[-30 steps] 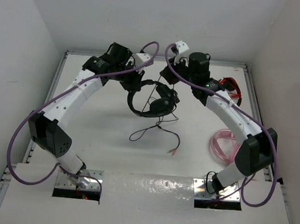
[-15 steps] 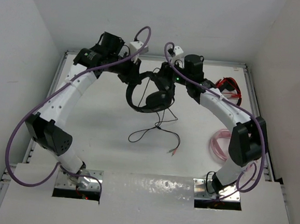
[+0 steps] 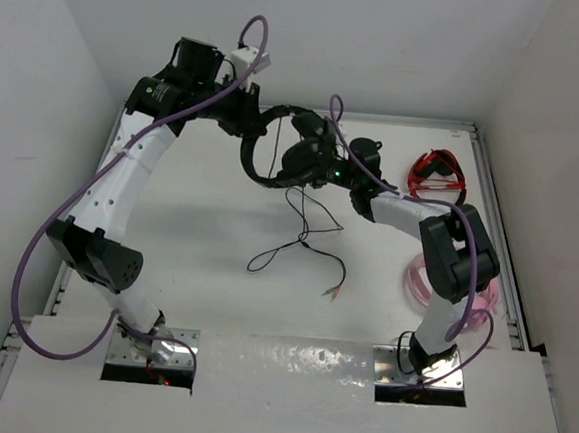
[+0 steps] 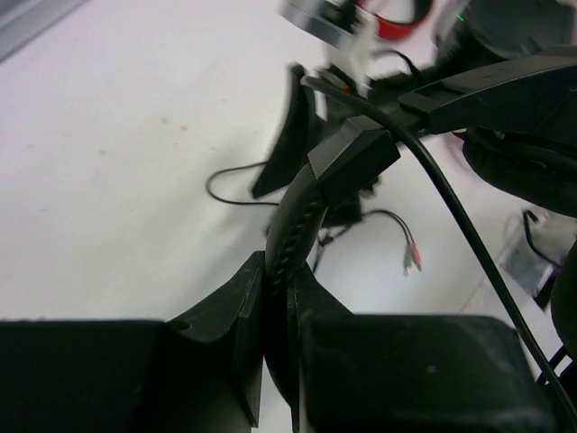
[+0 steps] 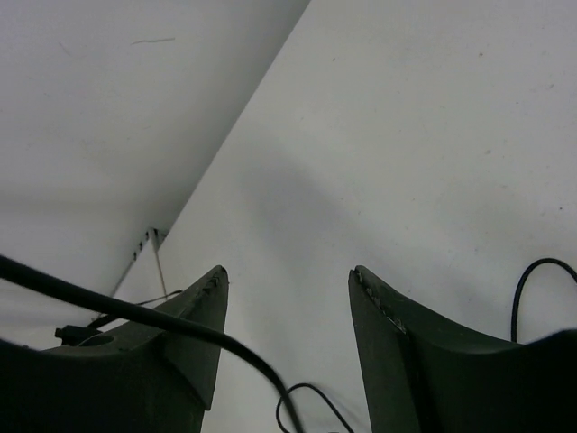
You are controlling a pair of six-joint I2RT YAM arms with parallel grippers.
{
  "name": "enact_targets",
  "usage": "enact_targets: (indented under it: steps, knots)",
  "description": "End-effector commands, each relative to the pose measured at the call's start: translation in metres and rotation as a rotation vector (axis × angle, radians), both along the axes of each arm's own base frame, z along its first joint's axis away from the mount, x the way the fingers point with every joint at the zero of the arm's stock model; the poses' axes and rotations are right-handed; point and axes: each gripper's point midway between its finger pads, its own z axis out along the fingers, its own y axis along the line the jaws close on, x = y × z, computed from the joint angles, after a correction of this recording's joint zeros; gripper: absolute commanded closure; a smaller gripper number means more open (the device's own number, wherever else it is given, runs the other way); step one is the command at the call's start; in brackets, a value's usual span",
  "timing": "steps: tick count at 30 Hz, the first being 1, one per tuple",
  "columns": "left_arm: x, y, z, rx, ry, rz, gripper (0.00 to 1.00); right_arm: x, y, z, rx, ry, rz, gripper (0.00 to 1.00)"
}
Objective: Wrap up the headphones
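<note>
The black headphones [image 3: 256, 174] hang in the air over the far middle of the table. My left gripper [image 3: 249, 123] is shut on their headband [image 4: 302, 207]. Their thin cable [image 3: 300, 212] drops to a loose loop on the table and ends in coloured plugs [image 3: 336, 292]. Just right of the earcup [image 3: 299, 162], my right gripper [image 3: 314, 140] stands open. In the right wrist view the right gripper [image 5: 288, 271] has nothing between its tips. The cable [image 5: 135, 311] crosses the front of one finger and drops low between them.
A red headset [image 3: 433, 173] lies at the far right of the table. A pink headset [image 3: 427, 283] lies by the right edge, partly behind my right arm. White walls close in the table [image 3: 168, 227] on three sides.
My left arm has lifted the headphones up and back to the left. The right gripper has gone from shut to open, and its arm has sunk lower.
</note>
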Motion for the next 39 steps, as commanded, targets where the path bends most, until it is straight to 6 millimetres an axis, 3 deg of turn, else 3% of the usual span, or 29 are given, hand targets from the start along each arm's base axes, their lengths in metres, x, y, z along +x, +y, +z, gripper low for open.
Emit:
enact_targets:
  steps: [1,12,19,23,25,27,29,35,39]
  knots:
    - [0.029,0.018,0.04,-0.063,-0.093,0.144,1.0,-0.005,0.003,0.026,0.115,-0.047,0.014,0.45]
    - [0.058,0.03,0.063,-0.107,-0.136,0.279,1.0,-0.011,-0.005,-0.047,-0.061,0.038,-0.078,0.43]
    - [0.07,0.04,0.067,-0.119,-0.146,0.333,1.0,0.034,0.007,-0.06,-0.127,0.015,-0.231,0.38]
    - [0.075,0.042,0.074,-0.139,-0.161,0.353,1.0,0.045,0.017,-0.067,-0.145,0.007,-0.256,0.51]
    - [0.079,0.042,0.074,-0.162,-0.143,0.368,1.0,0.047,0.03,-0.068,-0.135,-0.008,-0.242,0.72]
    - [0.086,0.047,0.069,-0.196,-0.105,0.4,1.0,0.042,0.046,-0.075,-0.131,-0.002,-0.222,0.91]
    - [0.097,0.062,0.064,-0.228,-0.072,0.452,1.0,0.033,0.053,-0.073,-0.105,-0.017,-0.233,1.0]
    - [0.126,0.123,0.052,-0.198,-0.089,0.641,1.0,-0.002,0.053,-0.039,-0.061,-0.129,-0.196,1.0]
    - [0.136,0.142,0.059,-0.209,-0.115,0.689,1.0,-0.03,0.055,-0.044,-0.118,-0.157,-0.132,1.0]
